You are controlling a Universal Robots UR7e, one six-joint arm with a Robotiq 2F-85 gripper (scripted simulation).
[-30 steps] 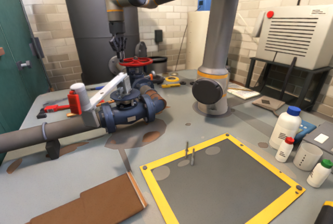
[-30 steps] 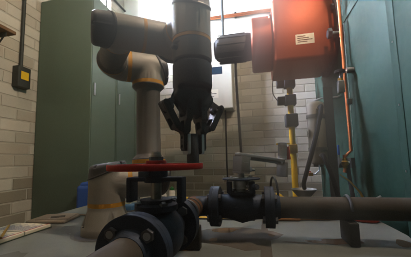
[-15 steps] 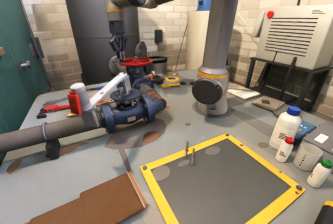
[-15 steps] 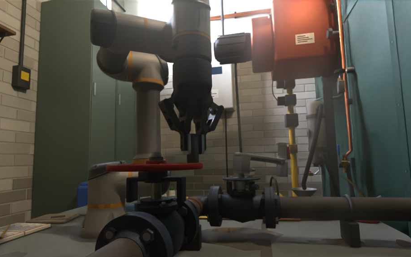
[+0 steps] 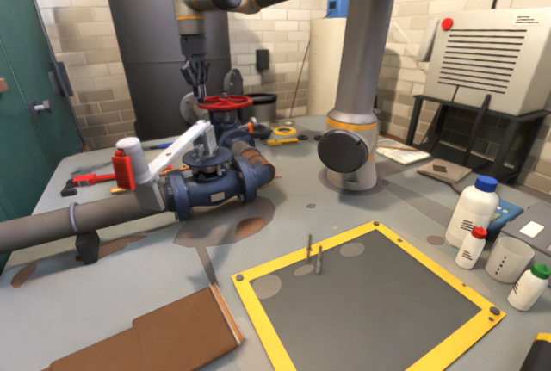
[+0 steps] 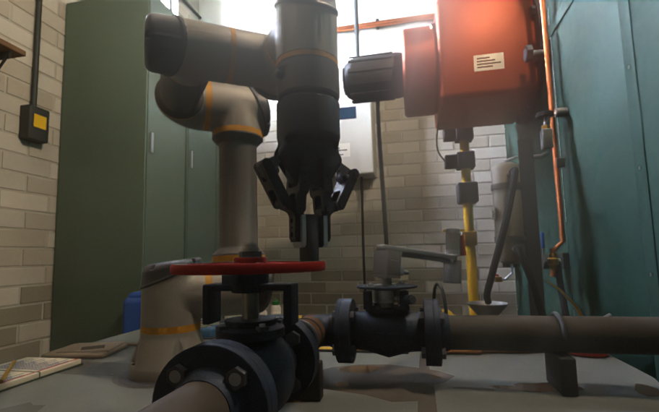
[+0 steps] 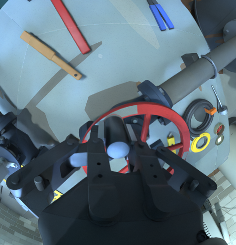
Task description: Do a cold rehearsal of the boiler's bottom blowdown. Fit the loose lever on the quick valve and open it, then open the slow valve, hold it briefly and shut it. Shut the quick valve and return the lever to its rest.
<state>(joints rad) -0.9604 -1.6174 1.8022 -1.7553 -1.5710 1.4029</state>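
The dark upright knob (image 7: 115, 134) on the rim of the slow valve's red handwheel (image 5: 224, 102) is partly hidden between my fingers and is held by my closed gripper (image 6: 310, 237), which points straight down over the wheel's rim (image 6: 247, 267). The slow valve's body (image 6: 250, 353) sits below the wheel on the pipe. The grey lever (image 5: 176, 151) sits fitted on the quick valve (image 5: 209, 175), one flange along the same pipe, and slants out toward the red-and-white stand (image 5: 129, 164).
The large dark boiler shell (image 5: 160, 42) stands right behind the handwheel. Hand tools (image 7: 69, 25) lie on the table beside the valves, with gaskets and tape rolls (image 7: 200, 141) on the other side. A yellow-framed mat (image 5: 365, 296) and bottles (image 5: 474, 211) lie toward the table's front.
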